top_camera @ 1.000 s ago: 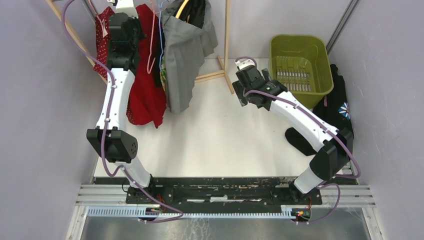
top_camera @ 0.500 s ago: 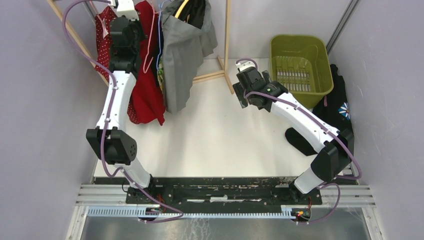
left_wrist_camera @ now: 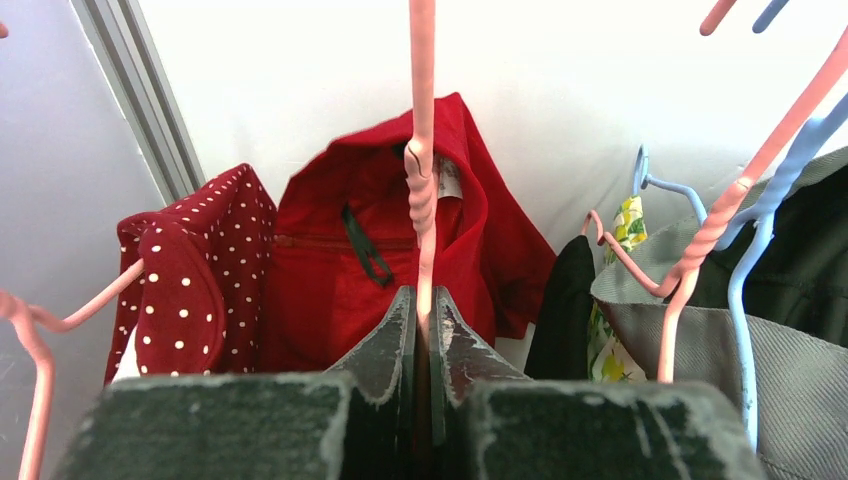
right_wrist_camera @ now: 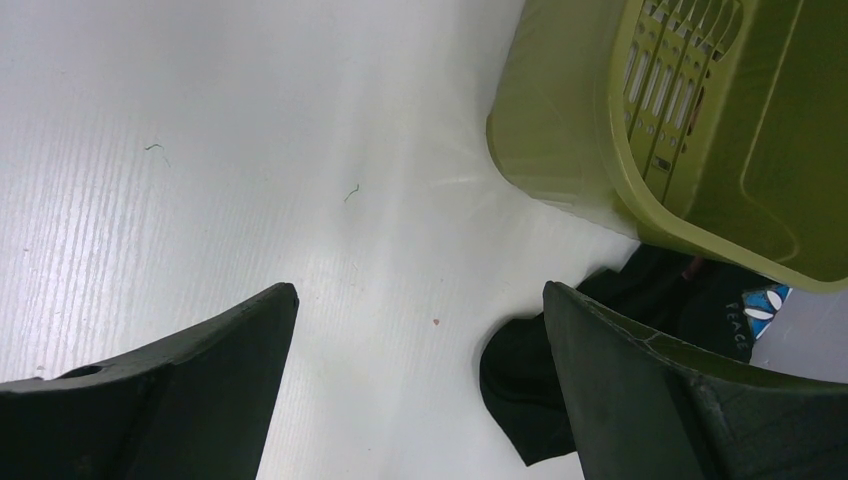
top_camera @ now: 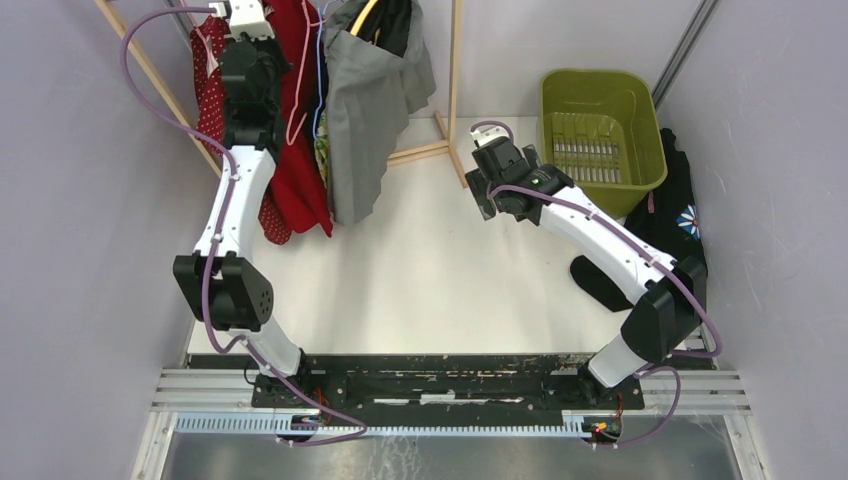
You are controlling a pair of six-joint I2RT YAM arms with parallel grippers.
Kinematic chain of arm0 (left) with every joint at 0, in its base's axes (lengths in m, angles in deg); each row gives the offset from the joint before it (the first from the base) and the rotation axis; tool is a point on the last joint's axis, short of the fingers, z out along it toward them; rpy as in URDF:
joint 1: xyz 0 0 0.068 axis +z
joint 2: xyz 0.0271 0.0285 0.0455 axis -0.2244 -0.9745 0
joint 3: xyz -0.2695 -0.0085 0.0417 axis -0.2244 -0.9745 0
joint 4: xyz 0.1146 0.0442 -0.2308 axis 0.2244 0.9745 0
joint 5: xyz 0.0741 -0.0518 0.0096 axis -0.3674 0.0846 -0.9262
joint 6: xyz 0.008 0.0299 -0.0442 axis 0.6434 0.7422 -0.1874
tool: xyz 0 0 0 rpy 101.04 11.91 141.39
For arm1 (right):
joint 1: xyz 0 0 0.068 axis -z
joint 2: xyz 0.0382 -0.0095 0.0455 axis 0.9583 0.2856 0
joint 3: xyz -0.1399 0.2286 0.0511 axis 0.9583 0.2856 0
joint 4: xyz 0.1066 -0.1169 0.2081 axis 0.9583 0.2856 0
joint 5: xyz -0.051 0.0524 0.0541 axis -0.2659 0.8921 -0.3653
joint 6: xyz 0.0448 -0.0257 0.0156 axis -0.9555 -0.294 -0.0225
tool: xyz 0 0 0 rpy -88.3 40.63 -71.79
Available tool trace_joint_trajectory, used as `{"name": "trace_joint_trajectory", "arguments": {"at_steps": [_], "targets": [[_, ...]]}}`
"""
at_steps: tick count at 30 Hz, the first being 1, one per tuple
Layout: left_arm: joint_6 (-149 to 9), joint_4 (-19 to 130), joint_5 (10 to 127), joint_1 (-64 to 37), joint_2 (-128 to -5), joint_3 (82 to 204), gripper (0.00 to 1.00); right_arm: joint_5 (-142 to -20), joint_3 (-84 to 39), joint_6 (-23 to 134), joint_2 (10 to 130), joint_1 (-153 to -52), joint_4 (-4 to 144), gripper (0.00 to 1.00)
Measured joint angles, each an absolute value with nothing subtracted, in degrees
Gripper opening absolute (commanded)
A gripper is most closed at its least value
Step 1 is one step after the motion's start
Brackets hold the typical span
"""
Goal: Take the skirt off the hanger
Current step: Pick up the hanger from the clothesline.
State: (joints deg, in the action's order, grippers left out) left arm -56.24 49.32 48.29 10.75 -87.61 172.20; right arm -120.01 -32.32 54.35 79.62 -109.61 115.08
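Left gripper [left_wrist_camera: 422, 300] clamped on pink hanger [left_wrist_camera: 421, 150] neck, red skirt [left_wrist_camera: 340, 270] draped dead ahead. Right gripper [right_wrist_camera: 418, 295] gapes empty, well apart.

Items around me, not mine to handle:
- White table [top_camera: 430, 270]: bare across its middle.
- Green slatted basket [top_camera: 590, 77]: far right corner, upright.
- Black garment with flower print [top_camera: 672, 200]: heaped on my right, just beside the basket.
- Wooden rack [top_camera: 455, 70]: far edge, clothes hung on it.
- Grey garment [top_camera: 365, 120]: hanging, longest on the rack.
- Red polka-dot garment [left_wrist_camera: 185, 270]: leftmost.
- Blue hanger [left_wrist_camera: 740, 320]: over the grey garment.
- Yellow floral cloth [left_wrist_camera: 622, 225] and black cloth [left_wrist_camera: 562, 300]: side by side, touching.
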Motion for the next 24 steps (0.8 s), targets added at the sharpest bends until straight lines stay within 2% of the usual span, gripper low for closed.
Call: {"name": "trace_joint_trajectory", "arguments": {"at_steps": [11,24], "targets": [[-56.2,47.7,48.3,10.8,-89.3,173.5,0.03,-119.6,-32.3,54.4,79.9,-109.6,115.1,1.00],[-57.5,25.5,48.9,11.4,-83.6,156.1,0.03,-118.5,-30.7,54.4,80.7,-109.6,115.1,1.00]]}}
